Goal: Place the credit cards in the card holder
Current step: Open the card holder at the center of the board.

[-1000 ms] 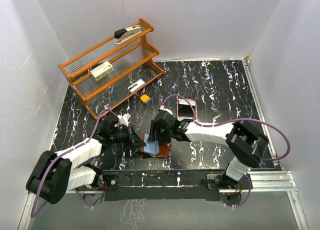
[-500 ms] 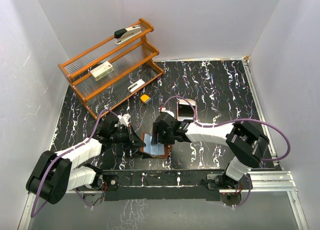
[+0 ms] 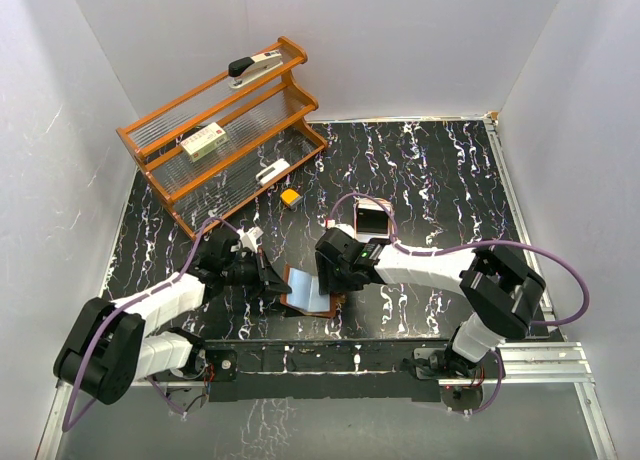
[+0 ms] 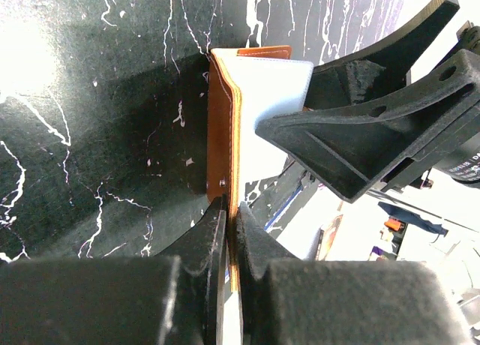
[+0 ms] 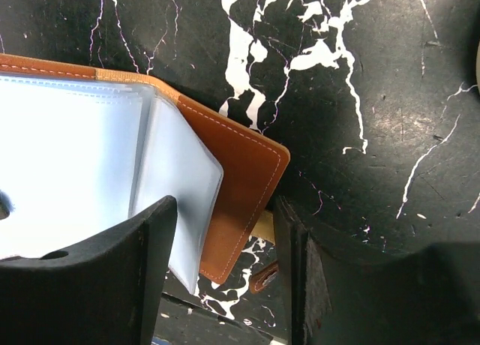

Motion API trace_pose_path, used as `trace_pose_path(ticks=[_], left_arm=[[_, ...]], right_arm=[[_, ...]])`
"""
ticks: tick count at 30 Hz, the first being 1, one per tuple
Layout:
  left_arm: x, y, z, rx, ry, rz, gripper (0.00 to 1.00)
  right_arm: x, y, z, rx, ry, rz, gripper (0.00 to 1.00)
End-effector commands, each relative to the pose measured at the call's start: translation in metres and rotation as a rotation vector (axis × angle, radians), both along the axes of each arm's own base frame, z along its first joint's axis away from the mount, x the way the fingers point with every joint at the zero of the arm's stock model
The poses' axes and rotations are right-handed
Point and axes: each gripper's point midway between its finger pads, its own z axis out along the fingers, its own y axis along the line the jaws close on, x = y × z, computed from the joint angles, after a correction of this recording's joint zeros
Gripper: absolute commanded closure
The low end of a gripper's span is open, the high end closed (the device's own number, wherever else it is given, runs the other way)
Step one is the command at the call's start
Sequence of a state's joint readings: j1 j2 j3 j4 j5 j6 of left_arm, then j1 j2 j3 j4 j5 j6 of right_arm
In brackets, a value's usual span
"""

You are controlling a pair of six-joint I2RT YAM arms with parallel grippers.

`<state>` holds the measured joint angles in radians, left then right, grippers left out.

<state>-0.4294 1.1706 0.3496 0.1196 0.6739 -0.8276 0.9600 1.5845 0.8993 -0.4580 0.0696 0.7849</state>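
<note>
Item: card holder (image 3: 310, 288), reddish-brown leather, lying open on the black marbled counter (image 3: 440, 180) at 6 o'clock, close to the near edge, pale clear sleeves facing up

Left gripper (image 4: 230, 214): reaches in from 9 o'clock; jaws closed tight on the edge of the holder's brown cover, which stands up between them

Right gripper (image 5: 223, 232): comes in from 3 o'clock; jaws stand apart, straddling the holder's other cover corner, one finger over the sleeves, the other on the counter just beside the leather edge; nothing clamped

Credit cards: cannot be told apart from the pale blue-white sleeves in any view

Other stock: wooden three-tier rack (image 3: 215, 130) at 10 o'clock, with a black stapler (image 3: 255, 66) on its top tier; small yellow-orange block (image 3: 290, 196) at 12 o'clock of the holder, well apart from it
</note>
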Motion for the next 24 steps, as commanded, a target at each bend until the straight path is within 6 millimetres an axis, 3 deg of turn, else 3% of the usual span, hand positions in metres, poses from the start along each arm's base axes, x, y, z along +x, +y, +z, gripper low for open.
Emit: trace_pose_path(ticks=[1, 12, 17, 20, 22, 24], left_arm=[[0.005, -0.004, 0.009, -0.006, -0.028, -0.02, 0.96], [0.008, -0.003, 0.003, 0.024, -0.016, -0.019, 0.66], [0.009, 0.001, -0.005, 0.063, -0.008, -0.012, 0.59], [0.01, 0.001, -0.004, 0.067, -0.01, -0.019, 0.6], [0.011, 0.0, -0.002, 0.059, -0.015, -0.021, 0.68], [0.011, -0.001, 0.001, 0.048, -0.02, -0.022, 0.82]], right_arm=[[0.006, 0.006, 0.011, 0.027, -0.036, 0.02, 0.49], [0.005, 0.002, -0.001, 0.002, -0.026, 0.019, 0.57], [0.003, -0.002, -0.006, -0.01, -0.025, 0.016, 0.62], [0.001, -0.006, -0.01, -0.023, -0.02, 0.015, 0.62], [0.001, -0.006, -0.011, -0.023, -0.019, 0.016, 0.62], [0.002, -0.006, -0.008, -0.018, -0.026, 0.015, 0.62]])
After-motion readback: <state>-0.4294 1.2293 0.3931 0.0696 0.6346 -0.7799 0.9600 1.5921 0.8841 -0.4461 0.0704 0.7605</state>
